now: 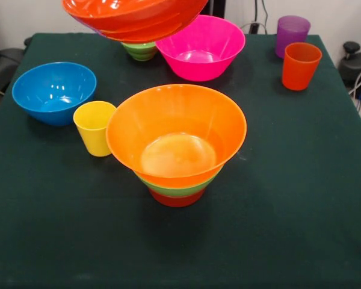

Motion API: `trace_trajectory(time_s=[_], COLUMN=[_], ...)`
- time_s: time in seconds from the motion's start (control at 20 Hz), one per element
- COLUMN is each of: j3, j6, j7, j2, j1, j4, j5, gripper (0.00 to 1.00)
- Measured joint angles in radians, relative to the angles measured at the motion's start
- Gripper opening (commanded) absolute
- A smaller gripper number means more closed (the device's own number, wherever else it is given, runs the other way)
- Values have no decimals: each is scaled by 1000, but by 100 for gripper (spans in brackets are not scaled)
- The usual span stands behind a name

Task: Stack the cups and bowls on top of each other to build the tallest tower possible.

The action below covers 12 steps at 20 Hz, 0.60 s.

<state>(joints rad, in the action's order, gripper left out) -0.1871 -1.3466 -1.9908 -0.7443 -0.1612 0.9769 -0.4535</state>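
Observation:
The tower stands mid-table: a small red-orange bowl (175, 199) at the base, a medium green bowl (179, 189) in it, and a large yellow-orange bowl (176, 129) on top, its inside empty. A shallow orange bowl (135, 18) hangs tilted in the air at the top edge, above and behind the tower. No gripper shows; whatever holds that bowl is hidden behind it or out of frame. A small ribbed green bowl (139, 50) sits on the table under the hanging bowl. The yellow cup (95, 127) stands just left of the tower.
A large pink bowl (200, 48) sits at the back centre and a blue bowl (54, 91) at the left. An orange cup (300, 65) and a purple cup (291, 33) stand at the back right. The dark green tablecloth (301, 211) covers the table.

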Motion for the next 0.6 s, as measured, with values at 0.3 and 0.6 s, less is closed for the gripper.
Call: trace_trajectory(time_s=[0.3,0.6], j3=[49,104], j6=[0,14], j7=[-6,-6], j2=[24,56], j1=[14,25], j4=[-23,-33], j5=[-3,-10], gripper=[0,0])
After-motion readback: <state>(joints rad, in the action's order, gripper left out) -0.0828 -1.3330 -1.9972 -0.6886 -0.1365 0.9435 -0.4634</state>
